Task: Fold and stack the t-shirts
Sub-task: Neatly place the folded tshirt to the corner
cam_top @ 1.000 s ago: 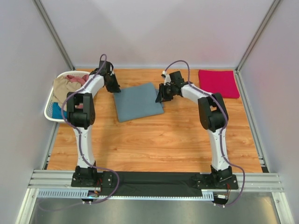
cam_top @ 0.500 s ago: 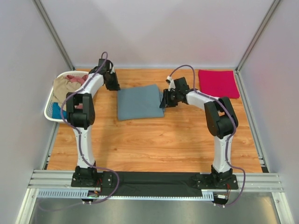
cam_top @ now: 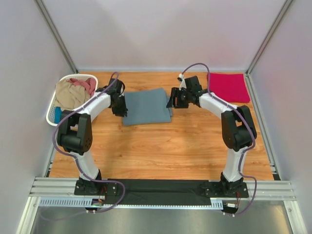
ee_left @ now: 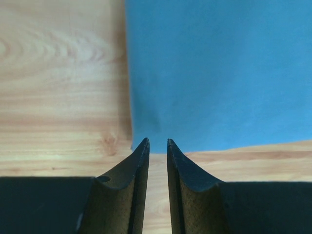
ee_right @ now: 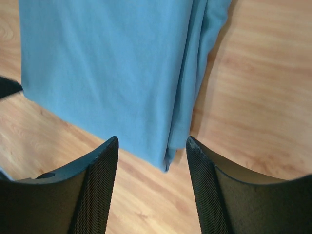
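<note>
Top external view: folded grey-blue t-shirt (cam_top: 146, 106) between left tool (cam_top: 122, 104), fingers nearly together, and right tool (cam_top: 174, 101), fingers wide apart.

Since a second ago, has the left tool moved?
Yes. The left tool has come nearer, to the grey-blue shirt's left edge.

Overhead view from behind arm bases, wrist views close, looking down past fingertips, all sharing grey-blue t-shirt (cam_top: 146, 106).
</note>
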Controlling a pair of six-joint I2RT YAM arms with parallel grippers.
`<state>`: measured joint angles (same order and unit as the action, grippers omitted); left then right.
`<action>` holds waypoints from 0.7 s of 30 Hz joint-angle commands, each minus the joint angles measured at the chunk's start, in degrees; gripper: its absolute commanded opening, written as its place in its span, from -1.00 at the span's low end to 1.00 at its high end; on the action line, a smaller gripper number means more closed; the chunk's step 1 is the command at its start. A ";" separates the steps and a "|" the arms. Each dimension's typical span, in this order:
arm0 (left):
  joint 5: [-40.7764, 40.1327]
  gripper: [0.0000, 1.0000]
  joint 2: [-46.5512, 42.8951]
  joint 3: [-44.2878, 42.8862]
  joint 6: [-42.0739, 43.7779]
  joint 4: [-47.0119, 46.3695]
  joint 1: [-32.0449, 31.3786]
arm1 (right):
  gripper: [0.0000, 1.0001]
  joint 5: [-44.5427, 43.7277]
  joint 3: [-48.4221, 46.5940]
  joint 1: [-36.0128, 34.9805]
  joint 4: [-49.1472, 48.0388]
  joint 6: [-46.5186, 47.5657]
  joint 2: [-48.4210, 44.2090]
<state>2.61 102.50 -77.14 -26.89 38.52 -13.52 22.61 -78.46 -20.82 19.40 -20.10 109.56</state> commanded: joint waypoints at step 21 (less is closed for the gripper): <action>-0.50 -0.44 -3.59 -3.80 -4.75 9.81 0.95 | 0.35 -4.86 -18.58 -2.47 -1.20 -0.37 20.87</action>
<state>2.09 107.11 -76.64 -32.16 44.91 -12.71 17.45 -96.38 -21.63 19.16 -19.07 128.46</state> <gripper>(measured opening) 0.281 0.678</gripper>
